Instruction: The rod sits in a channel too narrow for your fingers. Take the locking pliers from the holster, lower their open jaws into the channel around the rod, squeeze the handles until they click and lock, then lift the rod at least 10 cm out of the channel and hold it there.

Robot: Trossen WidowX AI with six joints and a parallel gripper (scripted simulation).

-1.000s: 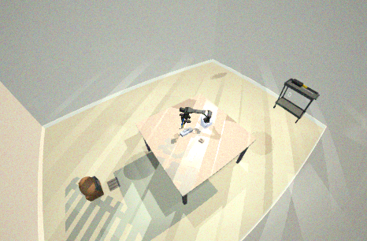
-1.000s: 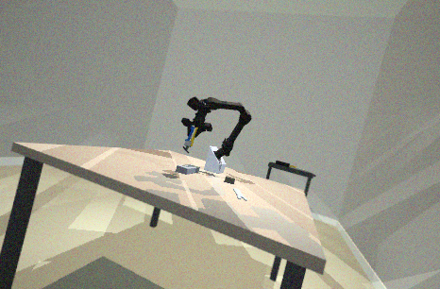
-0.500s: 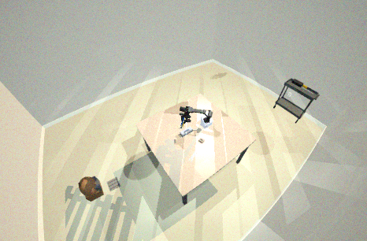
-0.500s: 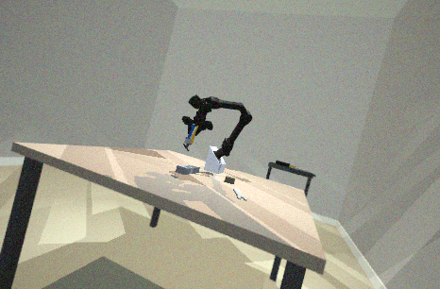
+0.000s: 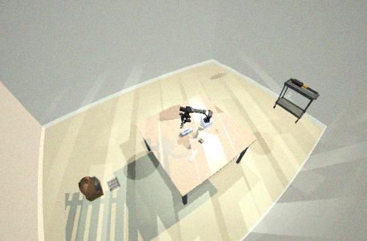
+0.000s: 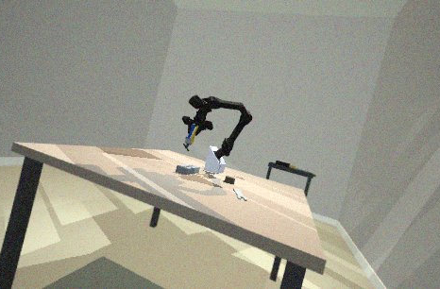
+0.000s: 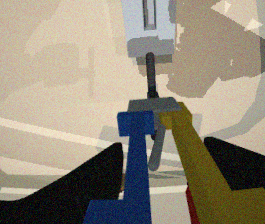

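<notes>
1. Wrist view: locking pliers (image 5: 182,124) (image 6: 192,134) (image 7: 154,105) at lower centre, clamped between the fingers of the gripper (image 5: 184,117) (image 6: 196,127) (image 7: 163,147), with blue handle (image 7: 138,165) at left and yellow handle (image 7: 195,155) at right.
2. At upper centre of the same view, a channel block (image 5: 186,132) (image 6: 187,169) (image 7: 135,30), with its slot empty, the rod being in the pliers' jaws; too coarse in the other views to make out the slot.
3. In the exterior view, pliers tilted, head downward, above the table (image 5: 172,157) (image 6: 273,222), apart from the block and left of centre.
4. Step in hand, by judgement: holding the rod up above the channel, clamped in the pliers' jaws.
5. Likely handling: pliers stiff, hinged and rather head-heavy, apt to swing or twist if pinched loosely; handles possibly slick. Best hold low on both handles, squarely across, leaving travel for the locking squeeze. Squeeze too early, and risk closing the jaws before entry.
6. Rod probably rigid and smooth, prone to roll or slip. Take hold near its middle with the plier jaws, straddling it deep enough, then lift straight up after locking.
</notes>
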